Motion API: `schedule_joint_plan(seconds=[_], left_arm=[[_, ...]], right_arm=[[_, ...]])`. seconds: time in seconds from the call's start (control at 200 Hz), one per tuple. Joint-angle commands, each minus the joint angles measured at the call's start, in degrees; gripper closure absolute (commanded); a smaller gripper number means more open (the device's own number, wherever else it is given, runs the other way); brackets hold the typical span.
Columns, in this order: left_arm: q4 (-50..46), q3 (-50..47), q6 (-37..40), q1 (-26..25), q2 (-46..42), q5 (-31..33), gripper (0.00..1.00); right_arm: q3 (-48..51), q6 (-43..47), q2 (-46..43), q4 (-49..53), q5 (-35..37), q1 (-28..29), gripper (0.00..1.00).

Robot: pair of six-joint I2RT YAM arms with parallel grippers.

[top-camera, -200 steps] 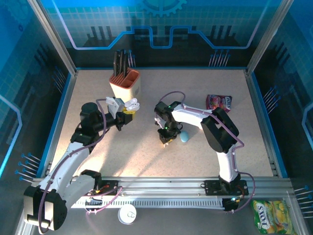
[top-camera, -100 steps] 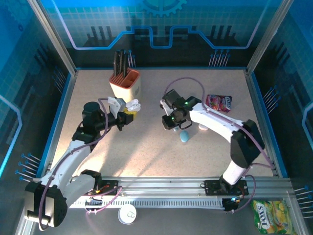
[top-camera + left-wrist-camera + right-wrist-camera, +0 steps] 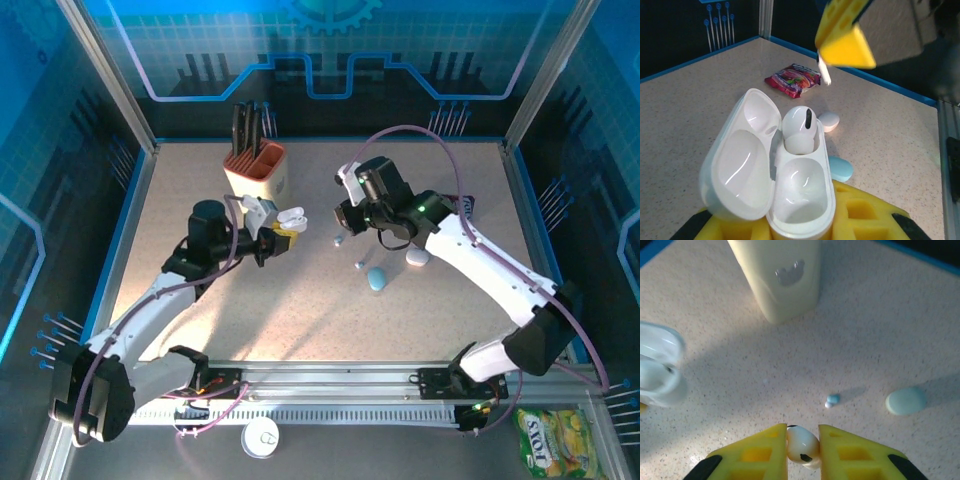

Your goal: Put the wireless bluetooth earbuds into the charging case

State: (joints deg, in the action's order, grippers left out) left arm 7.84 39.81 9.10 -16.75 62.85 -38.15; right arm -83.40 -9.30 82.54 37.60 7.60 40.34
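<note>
Table: the speckled beige table [image 3: 300,320] lay well below both grippers. A dropped bud would likely bounce off among the loose pieces there, such as the pale blue pebble-shaped case [image 3: 377,279] and the white pebble-shaped case [image 3: 417,258].
Left gripper: the left gripper [image 3: 276,238] was clamped on the lower shell of the glossy white plastic charging case [image 3: 790,200], holding it off the table with its mouth up. A hard push from above could probably tip or slide the case in the yellow pads.
Right gripper: the right gripper [image 3: 345,217] was closed narrowly on a tiny white stemmed plastic earbud [image 3: 802,444], in the air near the case but apart from it. The pinch sat on the rounded head, so the bud could plausibly twist or squirt out and arrive with its stem off-line.
Charging case: its lid [image 3: 742,165] stood fully open. The far socket held a seated white earbud [image 3: 800,127], and the near socket [image 3: 800,192] was empty. The incoming bud might strike the seated one or the rim instead of the empty well.
Held earbud: it was smooth and glossy, with a small dark spot on the head. What seemed to be its thin stem hung below the yellow finger in the left wrist view.
Loose bud: a tiny pale blue earbud [image 3: 831,400] lay on the table near the blue case, not touching it.
</note>
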Motion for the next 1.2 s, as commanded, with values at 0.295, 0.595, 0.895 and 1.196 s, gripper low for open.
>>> schedule_joint_plan(seconds=[0.295,0.595,0.895,1.196], left_arm=[[-1.4,4.5,0.4,-2.7,3.6,-3.0,0.84],[-1.3,4.7,-0.5,-3.3,3.4,-3.2,0.85],[-0.2,4.5,-2.2,-3.4,3.4,-3.1,0.85],[-0.1,4.4,-3.4,-3.4,3.0,-2.5,0.85]], right_arm=[[-6.6,5.7,-0.3,-5.0,-0.1,5.3,0.79],[-8.7,5.3,3.2,-7.2,-1.6,7.9,0.80],[-7.6,5.1,4.7,-7.6,-2.1,9.5,0.80],[-6.1,4.5,5.7,-8.2,-2.7,10.0,0.80]])
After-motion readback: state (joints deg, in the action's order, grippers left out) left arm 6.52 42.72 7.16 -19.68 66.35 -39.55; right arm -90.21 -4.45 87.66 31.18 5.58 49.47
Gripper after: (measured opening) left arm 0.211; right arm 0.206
